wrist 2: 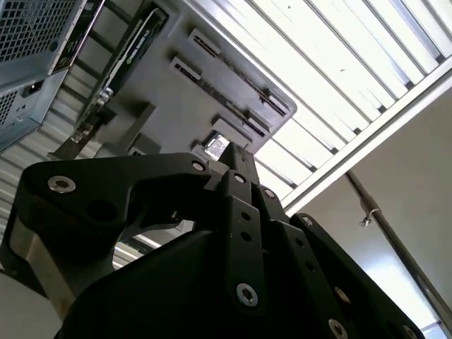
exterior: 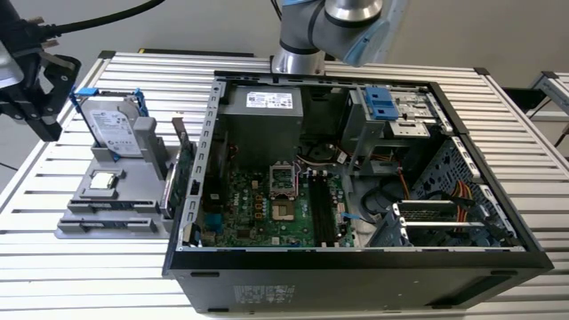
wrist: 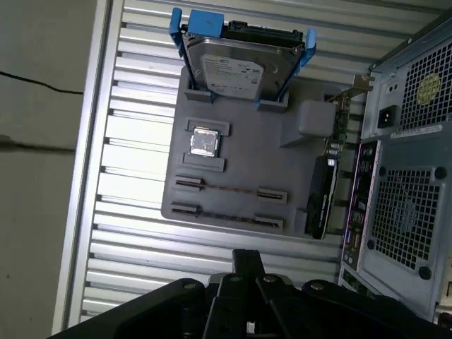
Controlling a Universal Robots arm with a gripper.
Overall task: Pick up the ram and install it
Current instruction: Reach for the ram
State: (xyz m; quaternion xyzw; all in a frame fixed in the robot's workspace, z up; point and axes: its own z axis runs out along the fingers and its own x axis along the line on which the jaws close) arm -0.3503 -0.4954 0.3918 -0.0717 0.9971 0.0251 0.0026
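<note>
The ram [wrist: 230, 189] is a thin dark stick standing on edge between two slotted holders of the grey fixture [wrist: 240, 152]; a second similar strip [wrist: 226, 215] lies in the row beside it. In the exterior view the ram [exterior: 108, 225] rests at the fixture's near end. My black gripper [exterior: 44, 123] hangs above the table at the exterior view's far left, beyond the fixture and apart from it. Both wrist views show its fingertips [wrist: 247, 261] pressed together with nothing between them, and the fixture [wrist 2: 212, 106] below.
A silver hard drive [wrist: 244, 67] with blue handle stands upright on the fixture, with a small square CPU [wrist: 205, 143] below it. A dark expansion card [wrist: 321, 198] stands between the fixture and the open computer case [exterior: 356, 260]. The motherboard [exterior: 266, 213] lies exposed inside. The table edge [wrist: 88, 176] is close.
</note>
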